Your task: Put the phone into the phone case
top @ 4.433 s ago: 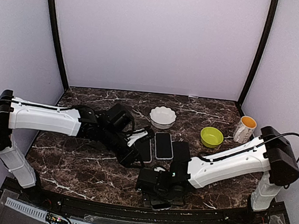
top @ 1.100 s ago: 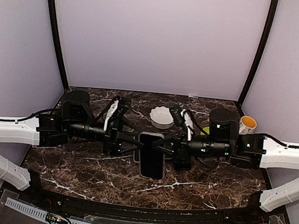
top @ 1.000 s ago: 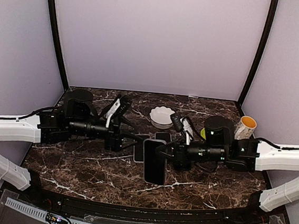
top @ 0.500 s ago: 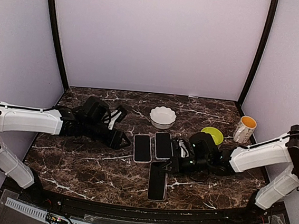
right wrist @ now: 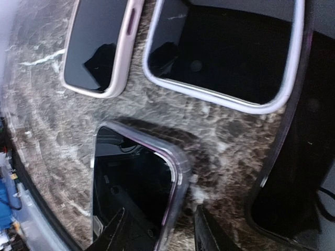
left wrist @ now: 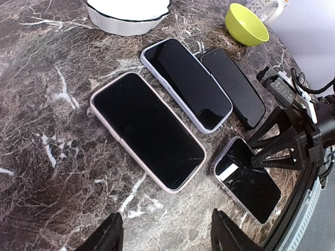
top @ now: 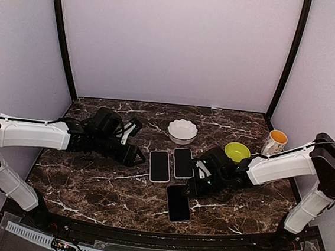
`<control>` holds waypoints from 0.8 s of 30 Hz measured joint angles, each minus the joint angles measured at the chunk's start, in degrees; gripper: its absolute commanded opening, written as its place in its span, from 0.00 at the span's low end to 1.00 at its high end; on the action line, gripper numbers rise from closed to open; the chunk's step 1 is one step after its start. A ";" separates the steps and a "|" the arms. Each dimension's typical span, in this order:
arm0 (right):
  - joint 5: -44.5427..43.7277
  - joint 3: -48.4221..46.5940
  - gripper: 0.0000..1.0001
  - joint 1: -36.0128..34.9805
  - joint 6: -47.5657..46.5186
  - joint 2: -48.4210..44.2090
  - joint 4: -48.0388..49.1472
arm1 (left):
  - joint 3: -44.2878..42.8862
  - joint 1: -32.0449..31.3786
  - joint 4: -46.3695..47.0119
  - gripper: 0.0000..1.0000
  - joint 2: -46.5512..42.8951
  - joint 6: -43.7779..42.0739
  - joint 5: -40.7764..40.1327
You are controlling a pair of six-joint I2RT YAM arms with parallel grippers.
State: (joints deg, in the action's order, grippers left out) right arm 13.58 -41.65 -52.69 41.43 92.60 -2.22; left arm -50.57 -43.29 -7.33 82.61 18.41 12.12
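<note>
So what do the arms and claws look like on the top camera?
The left arm and right arm have white shells, black joints and a thin black cable looping off each shoulder. The left claw and right claw are black, each with a small white part.

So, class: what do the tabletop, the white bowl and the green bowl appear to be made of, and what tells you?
Tabletop: dark marble or a marble-look laminate, polished; white veins, soft sheen.
White bowl: probably glazed ceramic; fluted rim, glossy white.
Green bowl: likely plastic; flat, even lime colour, though glazed ceramic is possible.
</note>
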 measured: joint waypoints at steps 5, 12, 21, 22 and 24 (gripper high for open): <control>-9.53 -5.46 0.37 -5.75 0.68 -0.04 -10.91 | -0.09 0.00 -0.81 0.58 0.00 -0.31 -0.15; -15.45 -5.90 0.25 -13.92 7.06 -1.46 -18.12 | -2.93 -5.29 -4.22 0.58 2.47 -4.61 2.54; -18.49 -5.64 0.10 -18.99 14.47 -2.08 -19.30 | -6.95 -16.26 -6.71 0.53 12.17 -10.54 6.62; -18.80 -5.57 0.09 -19.50 15.32 -1.70 -19.39 | -7.43 -16.57 -7.15 0.52 13.53 -10.88 6.75; -19.91 -5.55 0.08 -20.50 17.00 -1.16 -19.52 | -8.13 -16.81 -7.76 0.52 15.56 -11.54 6.73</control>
State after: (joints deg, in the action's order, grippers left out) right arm -6.33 -47.20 -73.19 58.43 91.44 -21.74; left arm -58.70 -60.10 -15.09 98.17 6.87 18.85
